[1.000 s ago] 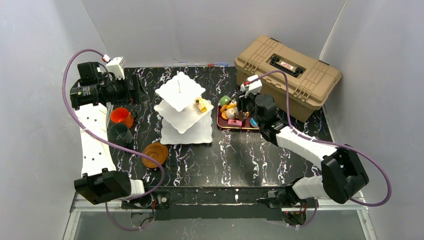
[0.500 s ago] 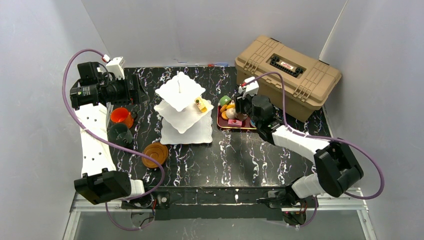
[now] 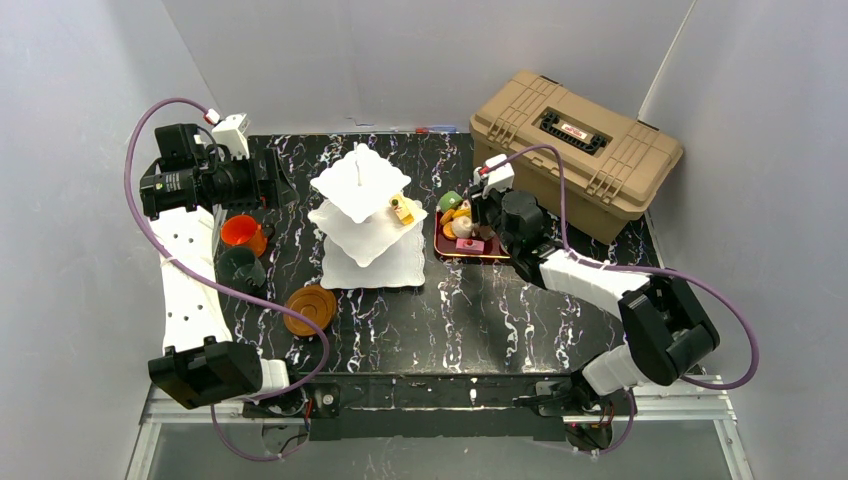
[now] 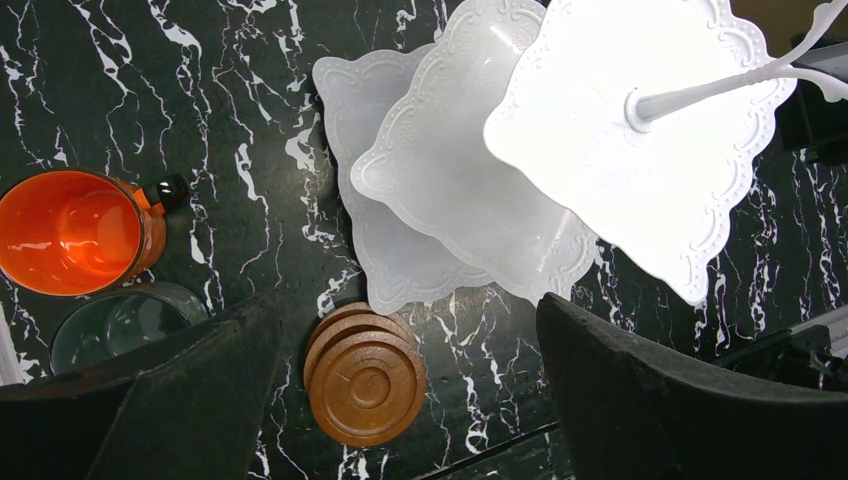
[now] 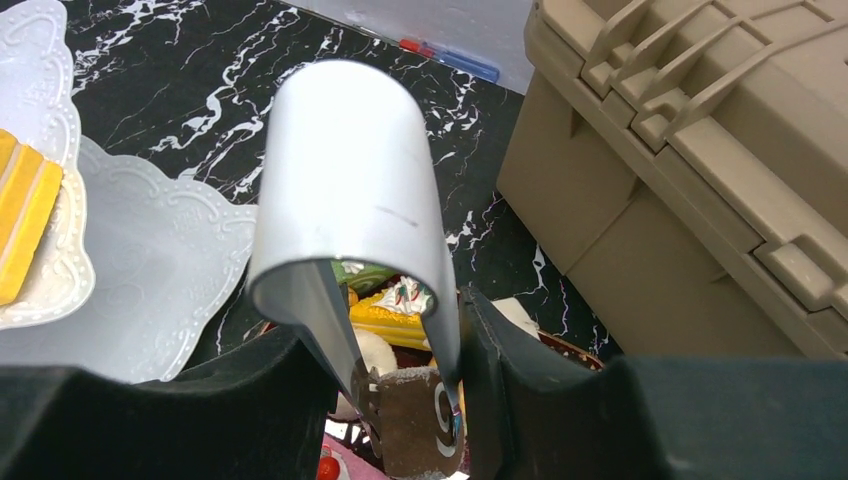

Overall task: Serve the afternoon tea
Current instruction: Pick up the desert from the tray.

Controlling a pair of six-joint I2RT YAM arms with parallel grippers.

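Note:
The white three-tier stand [image 3: 360,215] stands mid-table, with a yellow pastry [image 3: 403,210] on its middle plate. Several toy pastries fill a red tray [image 3: 441,250] to its right. My right gripper [image 3: 484,216] [image 5: 390,330] is shut on the metal tongs [image 5: 350,180]. The tong tips pinch a brown pastry [image 5: 415,420] over the tray. My left gripper [image 3: 275,183] [image 4: 405,300] hangs open and empty high over the far left. Below it lie the orange cup [image 4: 75,230], the dark cup [image 4: 120,320] and the stacked brown saucers [image 4: 365,375].
A tan toolbox [image 3: 575,150] sits closed at the back right, close behind the tray. Pens [image 3: 435,129] lie along the back edge. Grey walls enclose the black marble table on three sides.
My right gripper with the tongs has shifted a little left over the tray. The left arm has not moved.

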